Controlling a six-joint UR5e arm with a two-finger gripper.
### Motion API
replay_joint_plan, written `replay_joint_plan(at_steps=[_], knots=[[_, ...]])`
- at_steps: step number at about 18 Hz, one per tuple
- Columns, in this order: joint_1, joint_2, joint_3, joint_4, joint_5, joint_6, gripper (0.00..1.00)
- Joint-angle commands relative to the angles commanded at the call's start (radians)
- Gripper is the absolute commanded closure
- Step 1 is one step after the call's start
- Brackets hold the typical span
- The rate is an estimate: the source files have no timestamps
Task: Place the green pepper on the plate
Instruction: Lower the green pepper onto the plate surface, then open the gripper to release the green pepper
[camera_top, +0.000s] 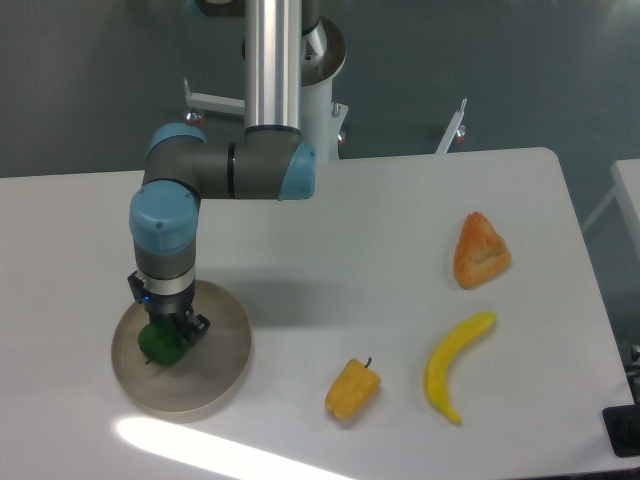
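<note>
The green pepper (157, 345), dark and lumpy, sits low over the left part of the round beige plate (222, 365) at the table's front left. My gripper (166, 338) points straight down from the blue-capped wrist. Its dark fingers (191, 327) are opening around the top of the pepper, which shows below and to their left. I cannot tell whether the pepper touches the plate's surface.
A yellow-orange pepper (353, 389) lies right of the plate near the front. A banana (453, 365) and an orange wedge-shaped item (480, 251) lie further right. The arm's base column (273, 60) stands at the back. A bright light patch crosses the front edge.
</note>
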Motion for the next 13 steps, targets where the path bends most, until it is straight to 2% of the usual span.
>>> replay_joint_plan(at_steps=[4, 9, 13], knots=[[0.002, 0.006, 0.000, -0.002, -0.002, -0.002, 0.01], [0.015, 0.026, 0.002, -0.003, 0.000, -0.002, 0.00], [0.118, 0.066, 0.002, -0.011, 0.009, 0.020, 0.00]])
